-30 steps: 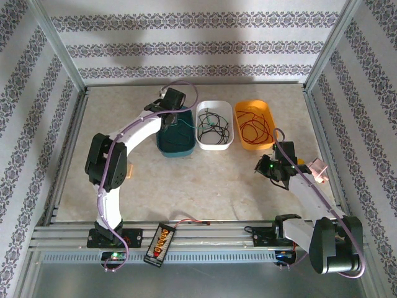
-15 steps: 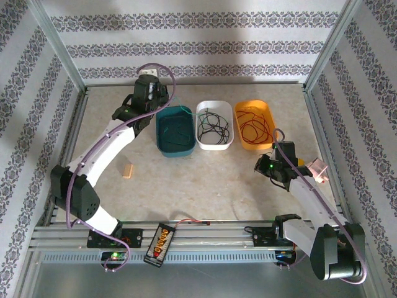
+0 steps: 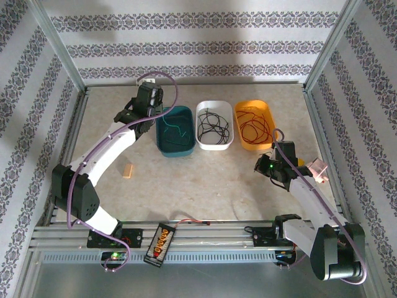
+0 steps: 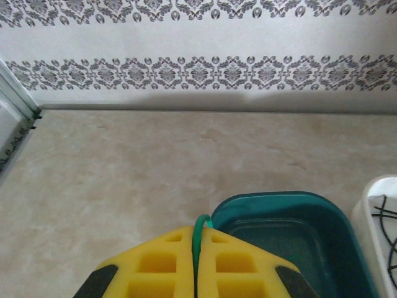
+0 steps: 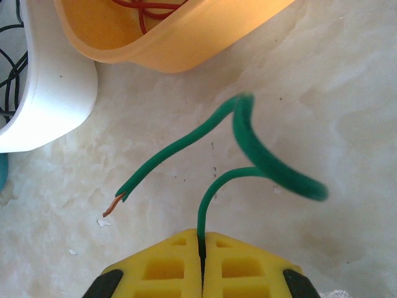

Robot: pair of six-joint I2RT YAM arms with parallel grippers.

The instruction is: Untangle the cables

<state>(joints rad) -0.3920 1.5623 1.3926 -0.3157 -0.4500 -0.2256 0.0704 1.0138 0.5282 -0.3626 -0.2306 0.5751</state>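
Left pincer (image 4: 196,239) (right pincer (image 5: 201,239) too) pinches green cable (image 4: 200,225).

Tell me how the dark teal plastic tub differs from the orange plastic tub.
The dark teal plastic tub sits left of the white tub and holds green wire; the orange plastic tub sits right of it and holds red wires. Both are similar rounded oblong tubs.

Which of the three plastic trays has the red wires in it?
The orange oval plastic tray, rightmost in the overhead view, holds the thin red wires; the white tray holds black wires, the teal tray a green wire.
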